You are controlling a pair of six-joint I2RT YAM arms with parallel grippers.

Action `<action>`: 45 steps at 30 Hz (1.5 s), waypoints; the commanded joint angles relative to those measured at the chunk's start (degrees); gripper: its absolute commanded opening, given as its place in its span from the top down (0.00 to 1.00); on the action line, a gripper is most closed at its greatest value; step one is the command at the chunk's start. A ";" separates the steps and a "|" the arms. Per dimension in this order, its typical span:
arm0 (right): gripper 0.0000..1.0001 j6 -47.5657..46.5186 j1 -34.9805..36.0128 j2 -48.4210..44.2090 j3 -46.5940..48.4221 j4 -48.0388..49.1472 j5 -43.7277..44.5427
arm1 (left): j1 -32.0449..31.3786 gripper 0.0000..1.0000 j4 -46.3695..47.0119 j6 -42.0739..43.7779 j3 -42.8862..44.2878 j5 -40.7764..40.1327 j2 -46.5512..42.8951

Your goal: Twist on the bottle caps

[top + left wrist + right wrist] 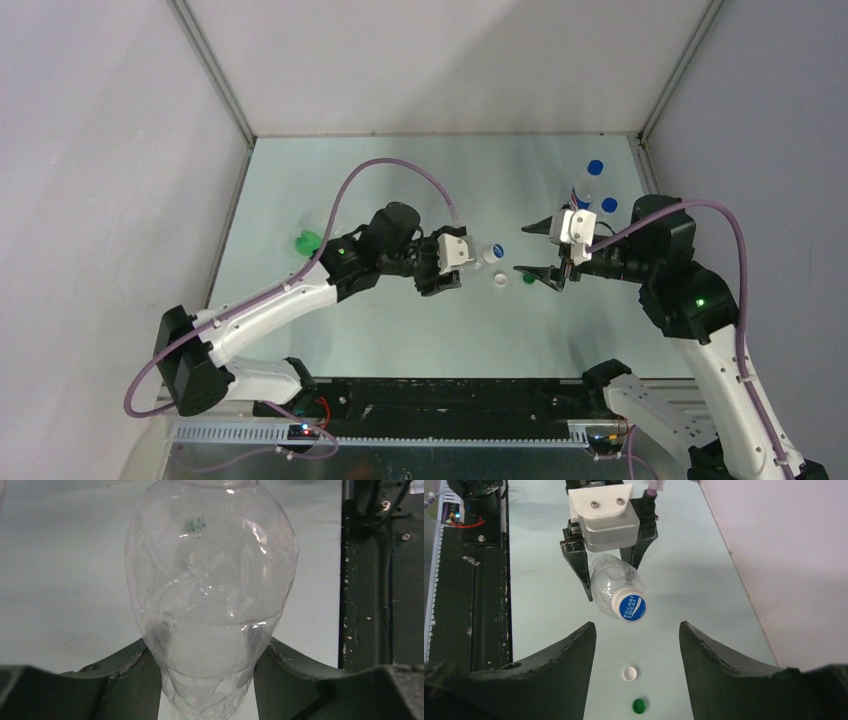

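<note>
Clamping a clear bottle (pixel 610 580) level over the mid-table (pixel 400 180), blue cap (pixel 630 607) on, the left gripper (pixel 207 680) faces the right gripper (pixel 520 250), spread wide and empty, across a small gap, with a white cap (pixel 629 674) and a green cap (pixel 639 706) loose below, well apart from every edge.

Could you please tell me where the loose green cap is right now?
In the top view, the green cap lies on the table right of centre, beside the white cap, close to the open right gripper.

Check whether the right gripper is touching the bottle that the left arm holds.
Apart. In the right wrist view the right gripper is open, and a clear gap shows between its jaws and the bottle with its blue cap.
</note>
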 commanded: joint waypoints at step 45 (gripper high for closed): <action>0.98 66.94 7.75 11.72 2.92 5.29 36.31 | -10.83 0.66 35.85 -8.24 -10.68 -45.85 -0.96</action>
